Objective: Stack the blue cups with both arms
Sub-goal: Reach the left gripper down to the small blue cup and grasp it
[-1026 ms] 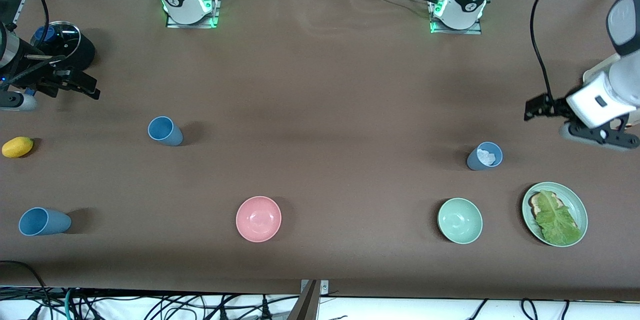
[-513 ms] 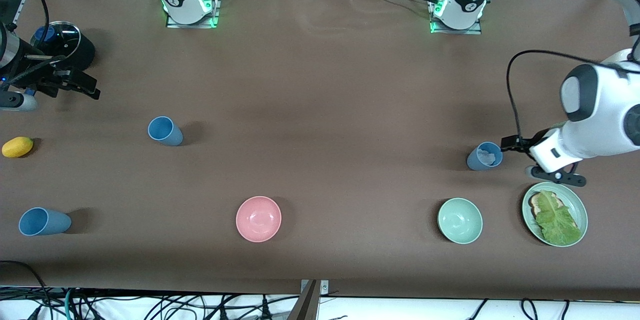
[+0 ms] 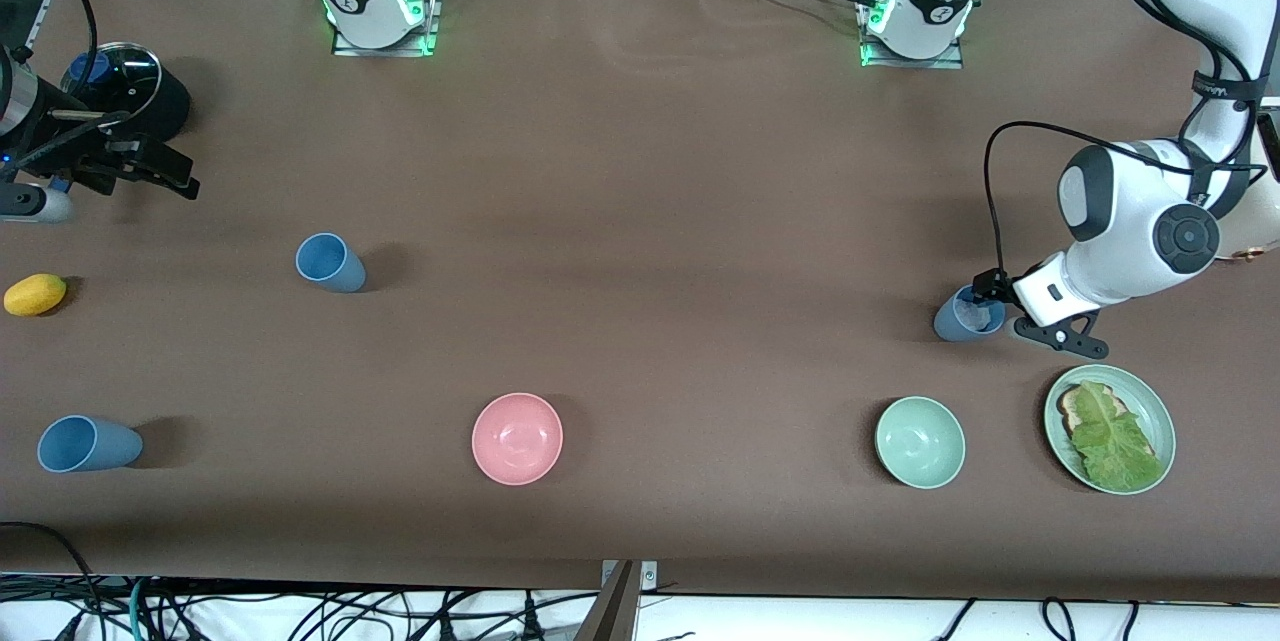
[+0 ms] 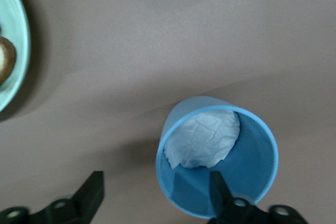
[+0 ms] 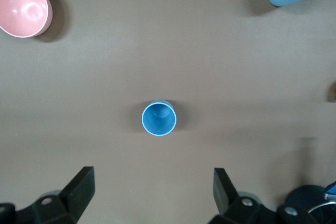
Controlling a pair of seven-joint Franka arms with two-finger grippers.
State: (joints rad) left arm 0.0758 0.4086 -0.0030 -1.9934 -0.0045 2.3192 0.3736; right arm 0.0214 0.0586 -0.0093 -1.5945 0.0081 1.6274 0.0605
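Left gripper (image 4: 157,198) at the rim of a blue cup; right gripper (image 5: 152,192) waiting high, fingers spread.

Left fingers (image 4: 220,192) apart, one inside the mouth of the paper-holding blue cup (image 3: 963,315), the other outside its wall; not clamped. Cup upright toward the left arm's end of the table, crumpled white paper (image 4: 202,139) in it, with the green plate (image 3: 1160,421) of lettuce and bread nearer the front camera and the green bowl (image 3: 920,442) near that. Right fingers (image 5: 81,184) wide apart, holding nothing, over the right arm's end of the table beside the dark pot (image 3: 135,96). Second blue cup (image 3: 328,262) upright just nearer the camera than the right gripper; third blue cup (image 3: 85,443) nearer still, close to the table's end. Pink bowl (image 3: 517,438) mid-table; lemon (image 3: 35,294) at the table's edge.
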